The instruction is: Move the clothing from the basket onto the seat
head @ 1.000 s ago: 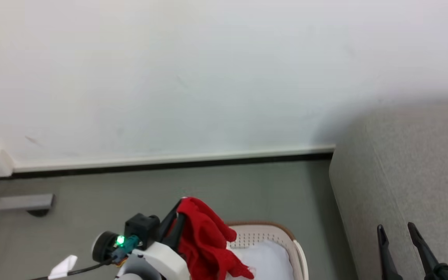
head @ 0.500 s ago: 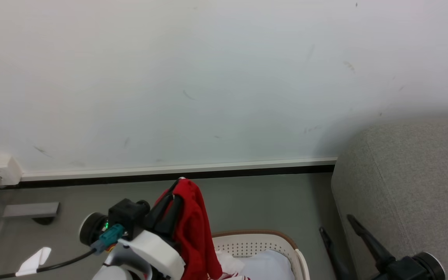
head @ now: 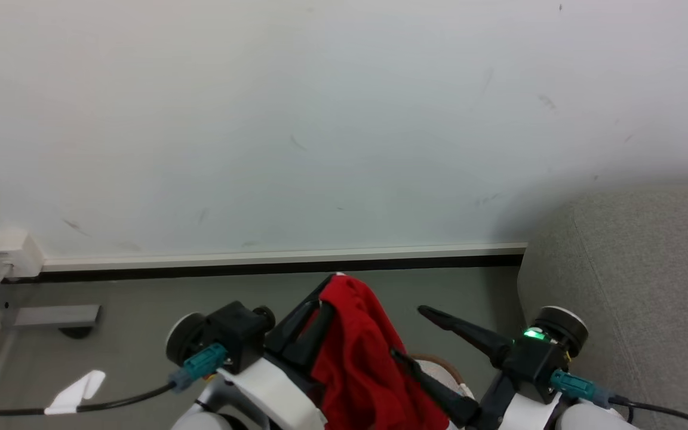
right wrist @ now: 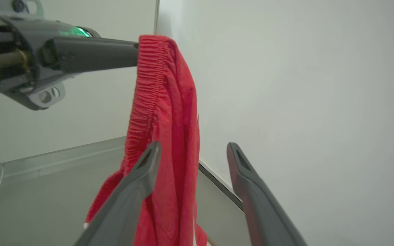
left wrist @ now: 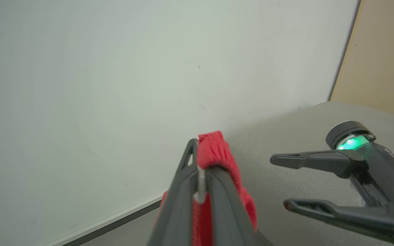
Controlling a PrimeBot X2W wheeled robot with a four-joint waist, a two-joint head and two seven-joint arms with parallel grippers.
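Up in the air, the clothing (head: 359, 352) hangs from the left gripper (head: 333, 285). It is a soft red piece. It hangs long and thin, pointing straight down, with its stretchy band at the top. The left gripper's two fingers are pressed tight together on that band, and a bit of red pokes out over the tips.

The right gripper (head: 408, 331) is just beside the cloth, on the side where the seat is. Its fingers are spread wide and hold nothing. In the right wrist view, one finger is in front of the red cloth and the other is off to the side. I cannot tell if a finger touches the cloth.

The seat (head: 636, 280) is big and grey, off to the right. Bare grey floor (head: 141, 292) lies between it and the cloth. Behind them is a pale wall (head: 320, 119) with a white strip and a dark line along the bottom. The top of the cloth has open air around it.

The bottom of the clothing is cut off by the edge of the picture. The cloth and the arms cover most of the basket (head: 443, 363), and a small bit of its brown rim peeks out. I cannot make out what kind of clothing it is.
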